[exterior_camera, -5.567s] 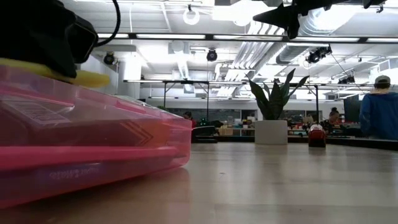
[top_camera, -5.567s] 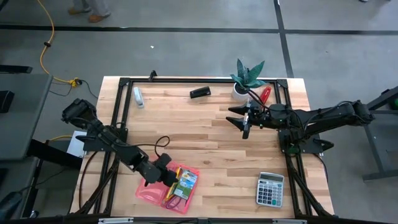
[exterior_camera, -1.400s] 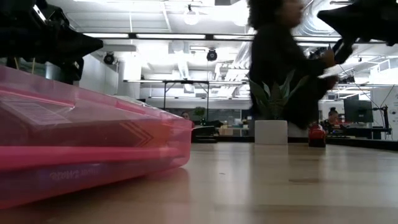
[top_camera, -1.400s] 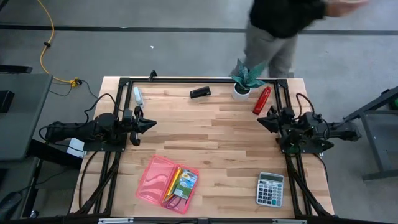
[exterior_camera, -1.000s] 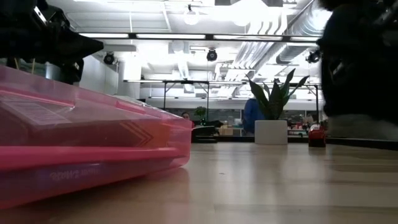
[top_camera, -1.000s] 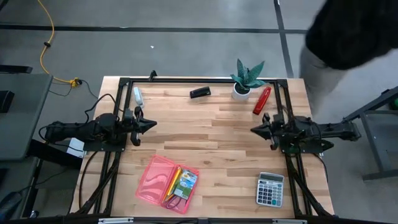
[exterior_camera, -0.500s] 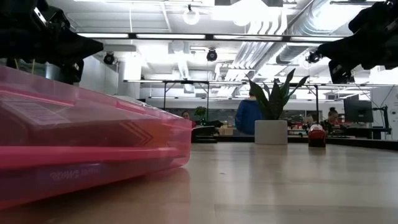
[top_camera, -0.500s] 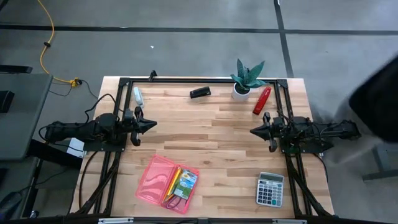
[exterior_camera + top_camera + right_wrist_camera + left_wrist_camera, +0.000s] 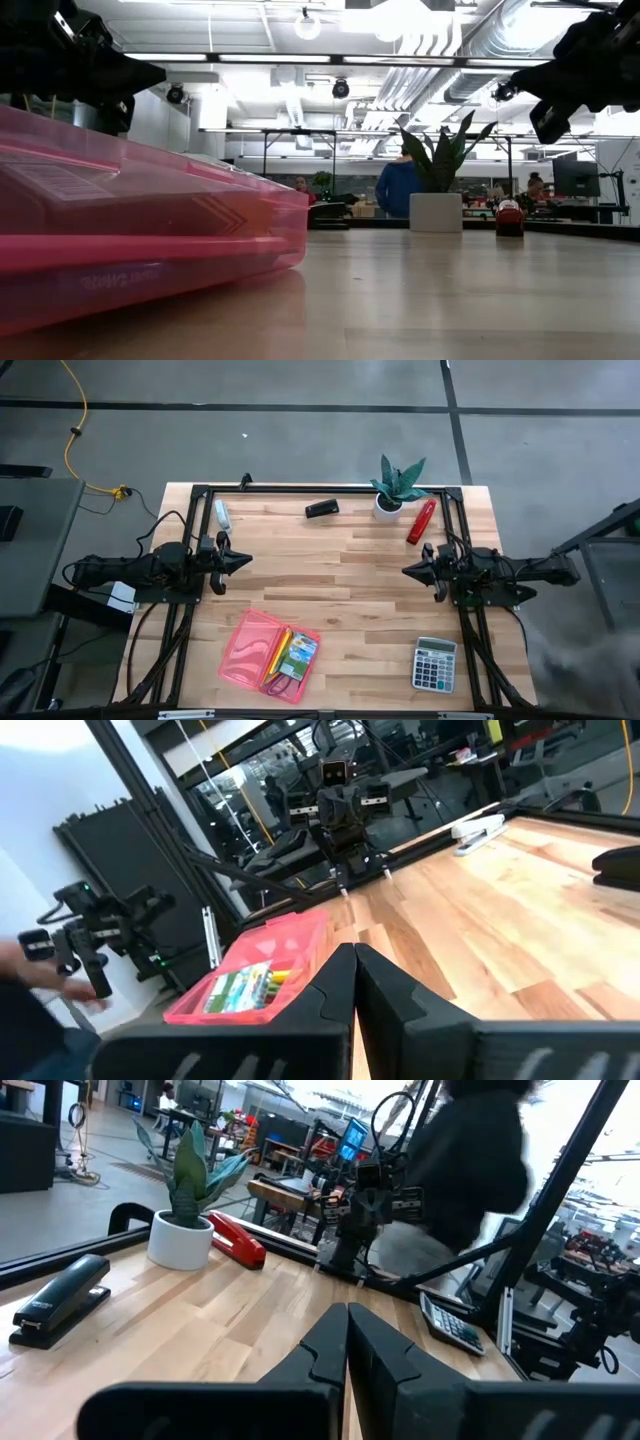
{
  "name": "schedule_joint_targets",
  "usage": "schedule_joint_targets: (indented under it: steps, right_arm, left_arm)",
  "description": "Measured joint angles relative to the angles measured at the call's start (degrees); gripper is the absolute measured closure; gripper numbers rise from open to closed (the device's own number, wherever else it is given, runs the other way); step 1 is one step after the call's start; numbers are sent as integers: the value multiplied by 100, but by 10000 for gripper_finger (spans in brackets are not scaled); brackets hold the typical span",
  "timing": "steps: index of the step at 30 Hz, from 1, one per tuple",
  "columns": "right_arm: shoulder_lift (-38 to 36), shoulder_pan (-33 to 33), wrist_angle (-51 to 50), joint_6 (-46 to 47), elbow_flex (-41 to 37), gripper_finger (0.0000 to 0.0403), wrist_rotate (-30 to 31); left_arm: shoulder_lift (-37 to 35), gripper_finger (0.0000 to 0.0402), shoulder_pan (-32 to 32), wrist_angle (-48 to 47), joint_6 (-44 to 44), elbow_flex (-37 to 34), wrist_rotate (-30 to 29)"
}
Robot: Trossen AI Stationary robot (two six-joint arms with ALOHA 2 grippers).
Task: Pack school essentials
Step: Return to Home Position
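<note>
A pink see-through case (image 9: pixel 270 657) lies flat on the table near its front edge, left of the middle. In its right half show yellow and orange pencils (image 9: pixel 276 650) and a small green-blue box (image 9: pixel 300 653). The right wrist view shows the case (image 9: pixel 255 975) too. My left gripper (image 9: pixel 248 560) hovers shut over the table's left side and points right, with its fingertips (image 9: pixel 347 1325) together. My right gripper (image 9: pixel 405 571) hovers shut over the right side and points left, with its fingertips (image 9: pixel 354 960) together. Neither holds anything.
A grey calculator (image 9: pixel 435 664) lies at the front right. At the far edge stand a potted plant (image 9: pixel 398 485), a red oblong object (image 9: pixel 421 521), a black stapler (image 9: pixel 321 509) and a white stapler (image 9: pixel 222 515). A black frame (image 9: pixel 320 489) borders the table. A person in blue (image 9: pixel 395 190) stands far behind.
A person beside the table's right edge has walked toward the front and still shows, blurred, at the high view's lower right. Both arms have moved, and the case lies where it was.
</note>
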Motion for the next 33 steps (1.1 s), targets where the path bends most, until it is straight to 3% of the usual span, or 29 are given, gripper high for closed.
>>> schedule_joint_targets:
  steps: [33]
  right_arm:
    - [0,0,0,119,-4,402,2]
  left_arm:
    - [0,401,0,2,-1,0,-4]
